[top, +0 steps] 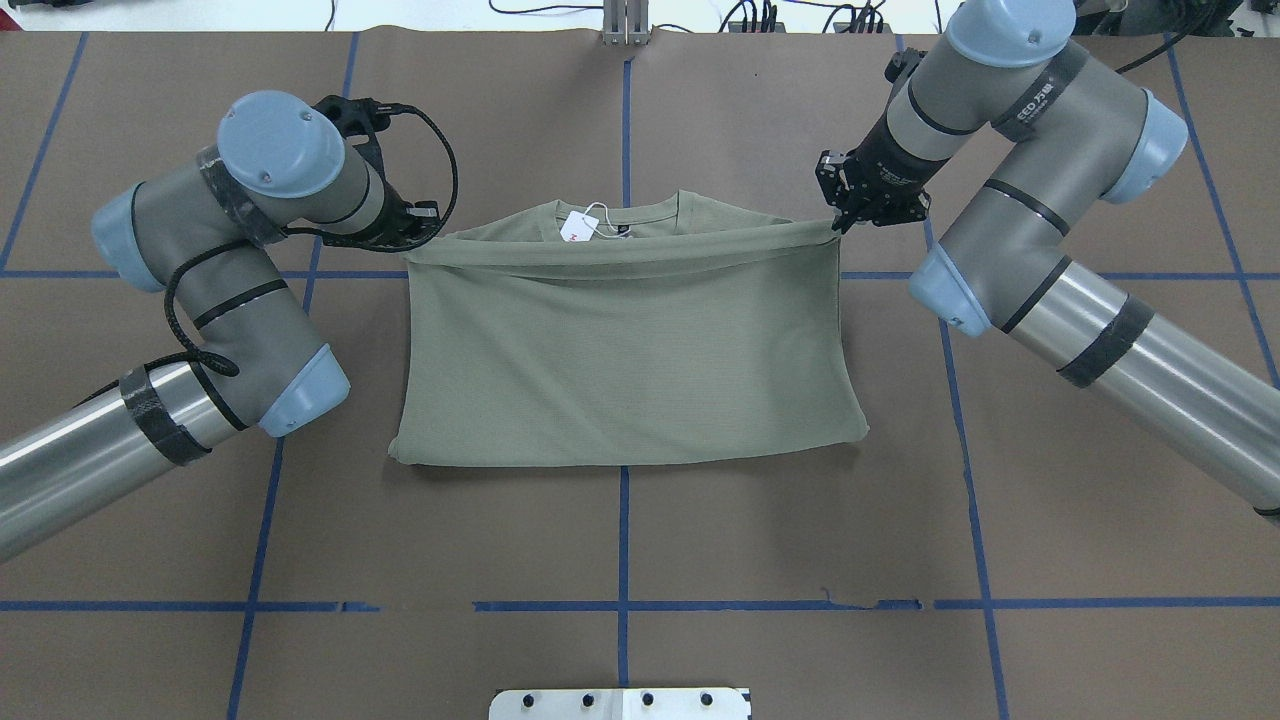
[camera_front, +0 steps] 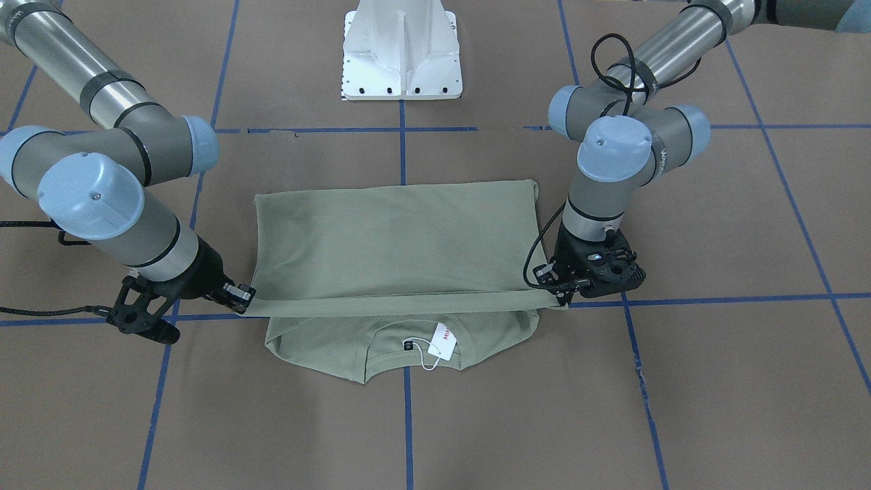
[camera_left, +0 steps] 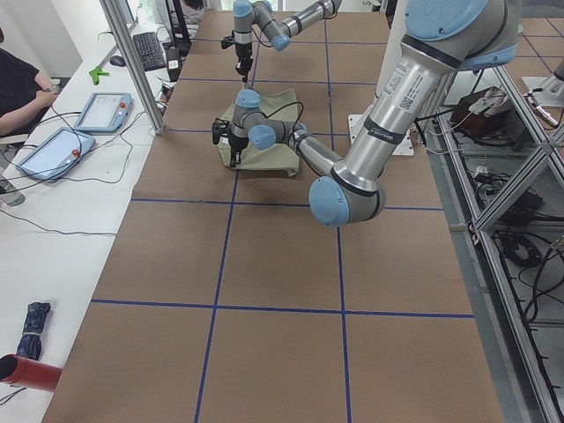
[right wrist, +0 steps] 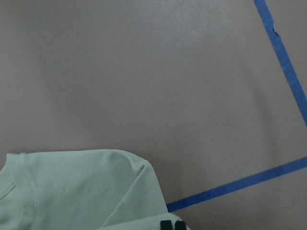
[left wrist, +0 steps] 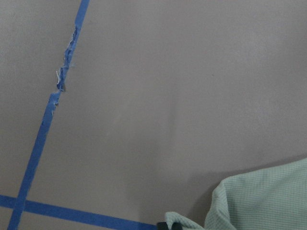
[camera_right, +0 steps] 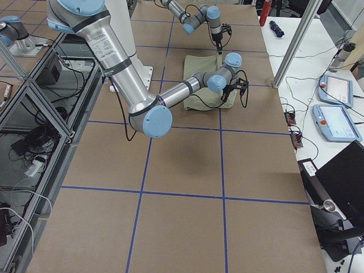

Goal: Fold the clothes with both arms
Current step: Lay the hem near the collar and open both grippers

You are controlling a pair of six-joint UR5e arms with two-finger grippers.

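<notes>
The sage-green shirt (top: 625,370) lies on the brown table, its lower part folded up over the body toward the collar. The collar, with its white hang tag (camera_front: 444,340), still shows past the folded edge. My left gripper (top: 415,232) is shut on the left corner of that lifted edge, and it also shows in the front-facing view (camera_front: 561,292). My right gripper (top: 838,222) is shut on the right corner, and it also shows in the front-facing view (camera_front: 241,299). The edge hangs taut between them, just above the cloth. The wrist views show shirt corners (left wrist: 259,201) (right wrist: 72,187).
The white base pedestal (camera_front: 403,51) stands at the robot's side of the table. Blue tape lines (top: 622,605) cross the brown surface. An operators' bench with tablets (camera_left: 97,110) and an aluminium post (camera_left: 132,62) runs along the far edge.
</notes>
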